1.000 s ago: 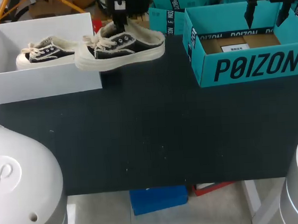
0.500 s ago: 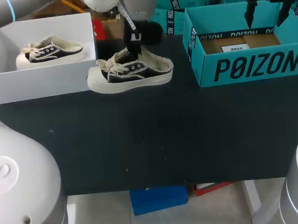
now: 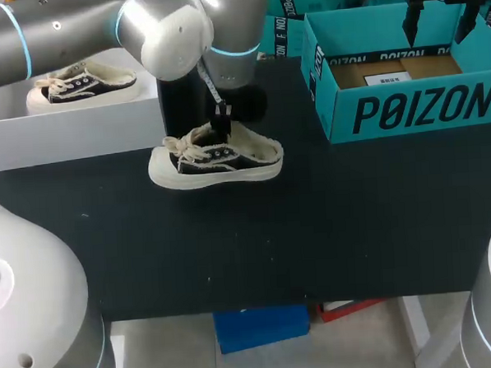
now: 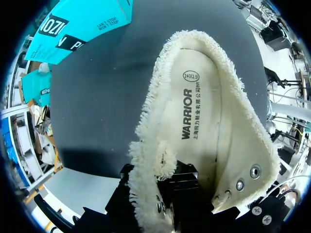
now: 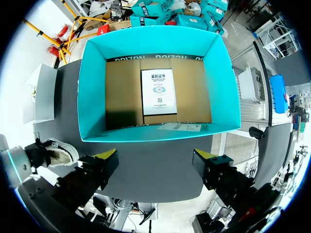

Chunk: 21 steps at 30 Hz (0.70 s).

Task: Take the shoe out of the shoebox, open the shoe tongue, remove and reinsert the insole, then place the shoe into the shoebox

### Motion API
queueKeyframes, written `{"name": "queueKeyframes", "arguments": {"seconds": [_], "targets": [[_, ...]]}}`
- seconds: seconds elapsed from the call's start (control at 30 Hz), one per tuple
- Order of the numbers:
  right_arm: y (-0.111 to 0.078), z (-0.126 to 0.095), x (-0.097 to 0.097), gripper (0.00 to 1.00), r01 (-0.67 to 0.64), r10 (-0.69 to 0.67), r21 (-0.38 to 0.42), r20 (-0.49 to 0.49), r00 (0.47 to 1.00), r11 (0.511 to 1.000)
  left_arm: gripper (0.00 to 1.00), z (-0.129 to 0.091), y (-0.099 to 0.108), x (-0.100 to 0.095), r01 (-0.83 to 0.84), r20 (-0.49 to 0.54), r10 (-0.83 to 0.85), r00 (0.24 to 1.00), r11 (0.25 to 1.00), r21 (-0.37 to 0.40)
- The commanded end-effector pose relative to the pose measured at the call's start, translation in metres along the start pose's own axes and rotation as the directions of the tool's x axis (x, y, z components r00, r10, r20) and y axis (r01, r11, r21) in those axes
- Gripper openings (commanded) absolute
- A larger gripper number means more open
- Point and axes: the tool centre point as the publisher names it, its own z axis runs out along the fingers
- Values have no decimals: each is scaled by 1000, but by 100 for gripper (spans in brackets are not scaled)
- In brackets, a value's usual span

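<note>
Above the black table [image 3: 355, 228], just out of the white shoebox [image 3: 70, 139], our left gripper [image 3: 221, 123] pinches the shoe [image 3: 215, 159] by its fleecy collar, likely to set it down for the tongue work, while our right gripper [image 5: 155, 158] hangs wide open above the teal box [image 5: 155, 131], out of the way

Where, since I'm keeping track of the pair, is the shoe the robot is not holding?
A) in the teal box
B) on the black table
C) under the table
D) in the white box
D: the loose shoe lies in the white box, while the held shoe is in the left gripper at the table, and the teal box has only a paper card.
</note>
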Motion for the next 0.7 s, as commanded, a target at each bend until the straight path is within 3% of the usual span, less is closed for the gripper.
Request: {"name": "queueKeyframes", "arguments": {"seconds": [0.03, 0.37, 0.63, 0.67, 0.7], "targets": [[0, 0, 0, 100, 0, 0, 0, 0, 1000, 1000, 0, 20, 5, 3, -24, 8, 24, 1000, 999, 24], [0, 0, 0, 100, 0, 0, 0, 0, 1000, 1000, 0, 53, 1, 4, -121, -13, 122, 992, 991, 64], [0, 0, 0, 100, 0, 0, 0, 0, 1000, 1000, 0, 61, -2, 4, -131, -29, 134, 991, 988, 77], [0, 0, 0, 100, 0, 0, 0, 0, 1000, 1000, 5, 62, -2, 5, -142, -42, 146, 988, 986, 92], [0, 0, 0, 100, 0, 0, 0, 0, 1000, 1000, 49, 63, -3, 6, -150, -52, 155, 987, 985, 90]]}}
